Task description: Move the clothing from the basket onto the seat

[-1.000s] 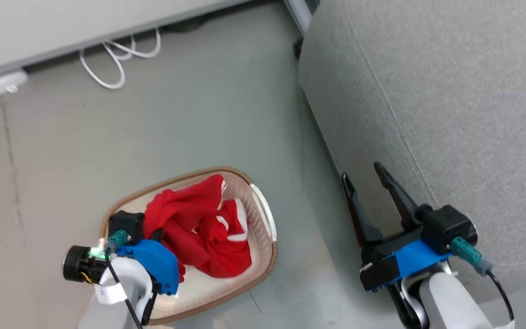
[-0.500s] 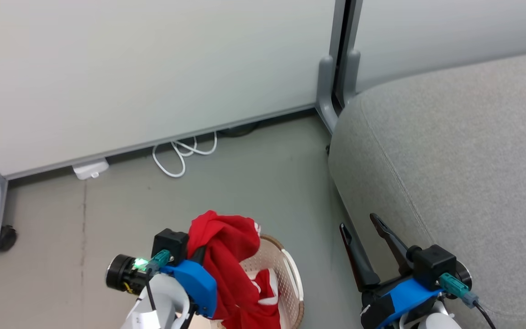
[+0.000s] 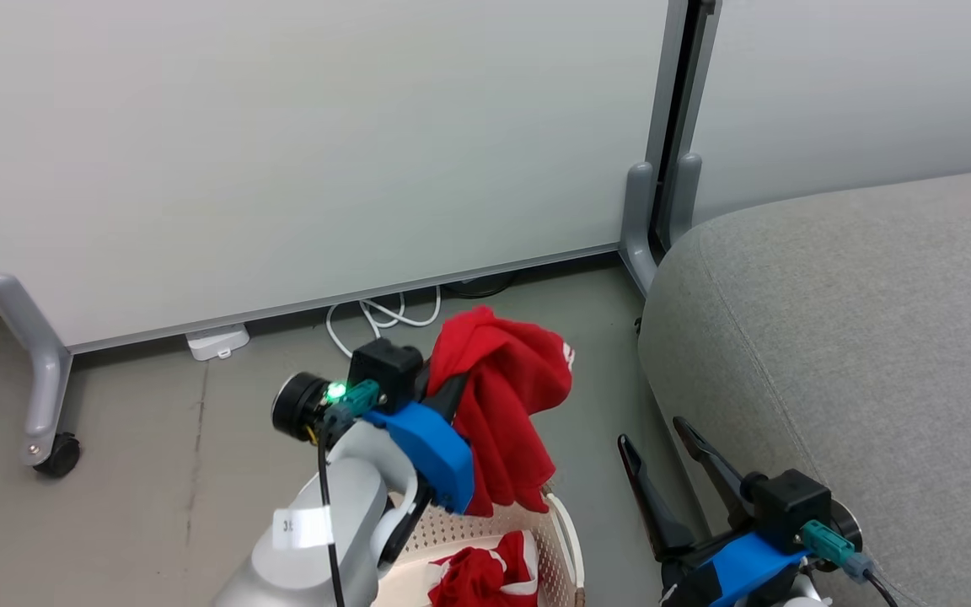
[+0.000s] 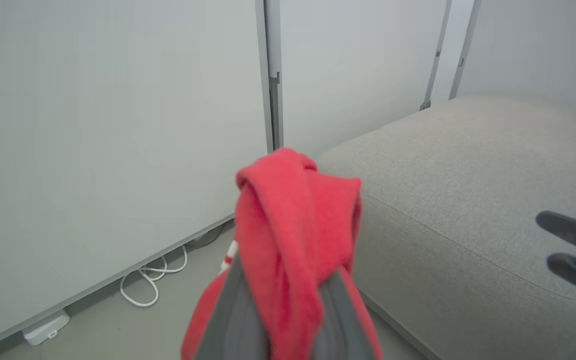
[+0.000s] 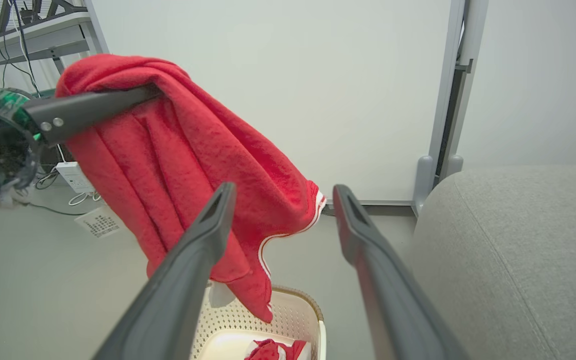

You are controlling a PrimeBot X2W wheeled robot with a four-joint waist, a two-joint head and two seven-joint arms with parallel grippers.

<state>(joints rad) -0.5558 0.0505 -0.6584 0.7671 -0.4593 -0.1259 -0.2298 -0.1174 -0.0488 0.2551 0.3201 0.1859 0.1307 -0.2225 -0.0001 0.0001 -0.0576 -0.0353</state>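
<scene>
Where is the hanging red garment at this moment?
In the head view the red garment hangs from the shut left gripper, above the basket and left of the grey seat.

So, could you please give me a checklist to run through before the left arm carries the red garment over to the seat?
1. Left gripper shut on the lifted garment: ok.
2. Lifted garment clear of the basket: cannot tell; its lowest tip hangs near the rim.
3. Right gripper open and holding nothing: ok.
4. Right gripper out of the way to the seat: cannot tell; its fingers stand by the seat's near edge.
5. Basket emptied: not ok; a second garment lies inside.
</scene>
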